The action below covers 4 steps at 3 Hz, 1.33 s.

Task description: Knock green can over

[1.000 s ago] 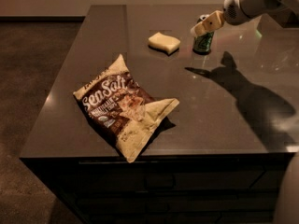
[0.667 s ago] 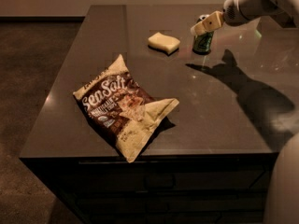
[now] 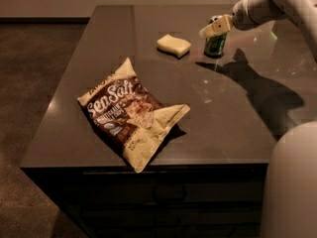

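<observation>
My hand hung at the top of the can; open or closed, could not tell. Can upright on tabletop, just under hand. Sponge near; bag well apart.

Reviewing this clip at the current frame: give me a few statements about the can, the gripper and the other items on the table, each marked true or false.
1. The green can stands upright on the table. True.
2. The gripper hangs over the chip bag. False: it is at the top of the green can, toward the table's far right.
3. In the camera view, the yellow sponge lies left of the green can, apart from it. True.
4. The chip bag lies at the table's far edge. False: it lies near the front edge, on the left.
</observation>
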Each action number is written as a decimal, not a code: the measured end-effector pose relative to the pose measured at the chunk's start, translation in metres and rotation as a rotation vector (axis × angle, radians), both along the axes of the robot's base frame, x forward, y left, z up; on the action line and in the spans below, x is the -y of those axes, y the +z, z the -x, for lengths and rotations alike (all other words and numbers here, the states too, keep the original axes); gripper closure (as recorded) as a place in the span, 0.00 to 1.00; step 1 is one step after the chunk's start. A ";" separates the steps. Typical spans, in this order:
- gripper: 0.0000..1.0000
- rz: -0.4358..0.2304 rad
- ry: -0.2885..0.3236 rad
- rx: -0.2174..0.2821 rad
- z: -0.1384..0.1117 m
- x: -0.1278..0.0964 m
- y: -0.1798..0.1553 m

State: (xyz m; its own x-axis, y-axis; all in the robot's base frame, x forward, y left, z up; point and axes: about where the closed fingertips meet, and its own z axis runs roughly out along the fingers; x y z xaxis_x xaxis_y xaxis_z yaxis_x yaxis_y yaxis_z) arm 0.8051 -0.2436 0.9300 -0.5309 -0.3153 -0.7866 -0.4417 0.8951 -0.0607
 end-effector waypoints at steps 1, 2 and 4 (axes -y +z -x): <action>0.17 -0.014 0.017 -0.014 -0.009 -0.002 -0.009; 0.39 -0.035 0.035 -0.022 -0.013 -0.006 -0.014; 0.87 0.056 0.175 0.023 0.005 -0.027 0.038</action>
